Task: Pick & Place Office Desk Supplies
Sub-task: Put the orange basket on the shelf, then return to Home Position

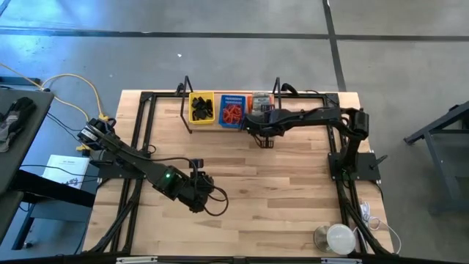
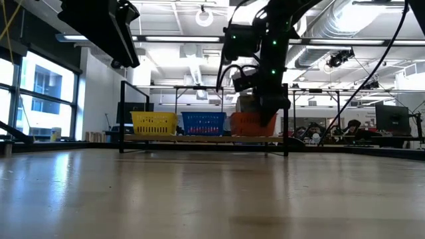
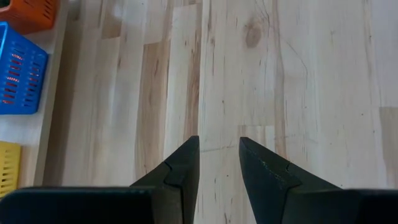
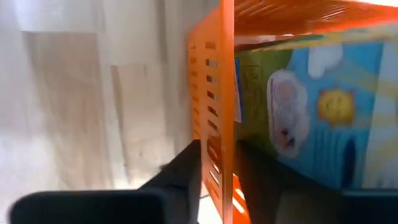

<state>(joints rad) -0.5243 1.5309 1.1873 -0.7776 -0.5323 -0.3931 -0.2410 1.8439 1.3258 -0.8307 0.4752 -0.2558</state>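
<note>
Three trays stand in a row at the table's far edge. The yellow tray [image 1: 192, 97] holds black pieces [image 1: 202, 110]. The blue tray [image 1: 233, 98] holds red loops [image 1: 233, 114]. The orange tray [image 1: 261, 97] holds a printed blue and green box [image 4: 311, 112]. My right gripper [image 4: 219, 168] is at the orange tray's near wall [image 4: 217, 93], one finger outside and one inside, with a narrow gap. In the low view it [image 2: 267, 109] hangs just above that tray [image 2: 252, 123]. My left gripper [image 3: 219, 149] is open and empty over bare wood at the near left [image 1: 201, 192]. My right gripper has the orange tray's slotted near wall [image 4: 214, 146] between its two fingers, one finger [image 4: 183, 171] outside the tray and the other inside. The fingers come from above. I cannot tell whether they touch the wall. The tray stands on a raised wooden shelf.
A black metal frame [image 1: 146, 125] runs around the table's edges and behind the trays. A round white object [image 1: 341, 236] sits at the near right corner. Bare wood lies between the two arms in the table's middle.
</note>
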